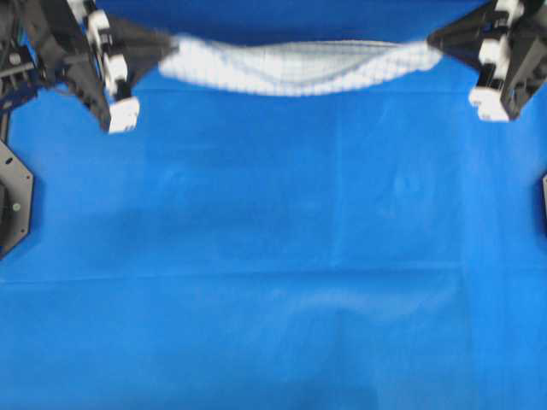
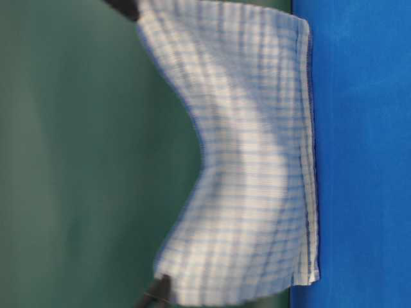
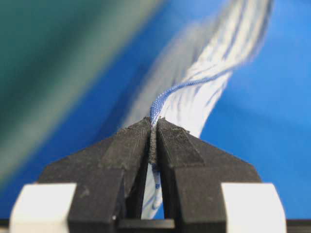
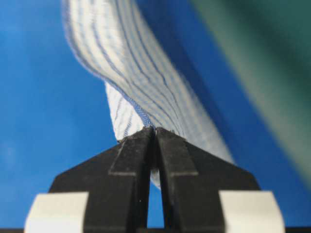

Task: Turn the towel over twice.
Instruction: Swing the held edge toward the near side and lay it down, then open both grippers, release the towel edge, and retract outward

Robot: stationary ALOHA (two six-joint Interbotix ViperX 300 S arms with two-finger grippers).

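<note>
The towel (image 1: 299, 67) is found lifted off the blue table sheet (image 1: 273, 256) and held by two corners near the far edge of the table, where it is stretched between the two arms in the overhead view. In the table-level view the towel (image 2: 250, 154) is seen hanging as a curtain, its raised edge sagging in the middle between the held corners and its lower edge at or just above the sheet; contact there cannot be confirmed because of blur. A checked pattern is presented to that camera. A turn is judged to be under way and not completed, since the cloth is not laid flat; how many of the two turns have been made cannot be established from these views, so at least the laying down of this turn is taken to be outstanding. The left gripper (image 3: 154, 127) is seen clamped on the hemmed edge of the towel (image 3: 204, 87), with only the thickness of the cloth between its jaws. The right gripper (image 4: 153, 130) is likewise closed tight on a corner of the towel (image 4: 131, 73), the cloth rising away from its tips. Nothing else is held or touched by either gripper.
</note>
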